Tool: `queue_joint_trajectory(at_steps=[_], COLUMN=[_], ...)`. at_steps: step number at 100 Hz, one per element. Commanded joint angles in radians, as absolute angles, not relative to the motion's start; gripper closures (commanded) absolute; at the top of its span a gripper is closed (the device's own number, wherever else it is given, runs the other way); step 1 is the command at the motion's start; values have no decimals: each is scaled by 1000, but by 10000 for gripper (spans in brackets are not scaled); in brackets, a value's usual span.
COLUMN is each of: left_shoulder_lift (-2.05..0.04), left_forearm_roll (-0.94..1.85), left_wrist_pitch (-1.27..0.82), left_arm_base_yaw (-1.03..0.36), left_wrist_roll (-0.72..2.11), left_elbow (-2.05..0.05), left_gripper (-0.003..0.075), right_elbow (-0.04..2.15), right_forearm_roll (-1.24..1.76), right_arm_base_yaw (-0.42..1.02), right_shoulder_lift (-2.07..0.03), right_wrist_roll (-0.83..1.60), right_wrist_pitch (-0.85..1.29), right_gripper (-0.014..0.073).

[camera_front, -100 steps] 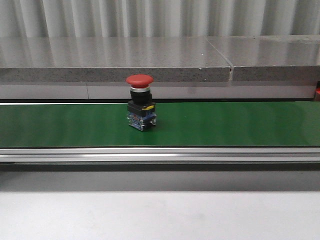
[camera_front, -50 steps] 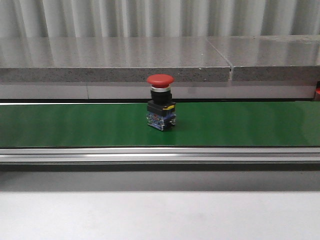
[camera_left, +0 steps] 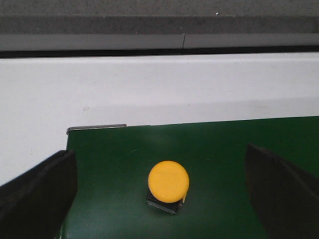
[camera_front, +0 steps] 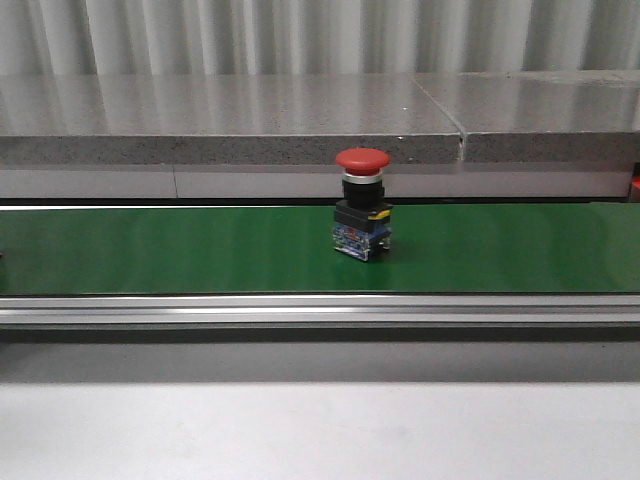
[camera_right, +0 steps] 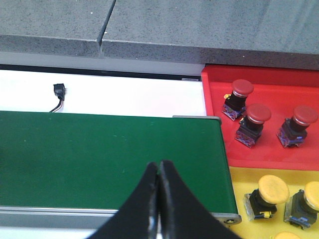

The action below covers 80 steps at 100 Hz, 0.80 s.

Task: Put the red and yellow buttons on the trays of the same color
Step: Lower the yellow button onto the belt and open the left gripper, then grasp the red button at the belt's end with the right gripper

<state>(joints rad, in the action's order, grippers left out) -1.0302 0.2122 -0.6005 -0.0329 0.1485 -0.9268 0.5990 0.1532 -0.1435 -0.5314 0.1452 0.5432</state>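
At about nine o'clock of the scene, the left gripper (camera_left: 159, 199) hangs over the end of the green conveyor belt (camera_front: 180, 250), its dark fingers (camera_left: 37, 191) spread wide with nothing between them. Below, midway between those fingers but touching neither, a yellow mushroom-head push button (camera_left: 168, 181) stands upright on its black base on the belt. Near the centre of the front view, slightly toward three o'clock, a red mushroom-head push button (camera_front: 362, 215) with a black and blue switch body stands upright on the belt. Toward three o'clock, the right gripper (camera_right: 159, 172) hovers above the belt's other end, its fingertips pressed together on nothing. Just beyond that end lies a red plastic tray (camera_right: 269, 152) holding three red buttons, with a yellow plastic tray (camera_right: 239, 186) of yellow buttons touching its near side.
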Motion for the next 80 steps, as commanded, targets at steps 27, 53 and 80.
queue_joint_trajectory(at_steps=[27, 53, 80], left_shoulder_lift=[-677, -505, -467], left_forearm_roll=[199, 199, 199], left_wrist_pitch=[-443, -438, -448], left_arm_base_yaw=[-50, -50, -50], left_wrist_roll=[149, 149, 149], left_elbow=[-718, -593, -549], left_gripper=[83, 281, 742], right_elbow=[626, 626, 626], right_forearm_roll=[157, 157, 157], right_arm_base_yaw=[-141, -141, -141], right_shoulder_lift=[-532, -532, -532], right_wrist_roll=[156, 156, 156], right_wrist_pitch=[464, 464, 463], right_gripper=[662, 662, 662])
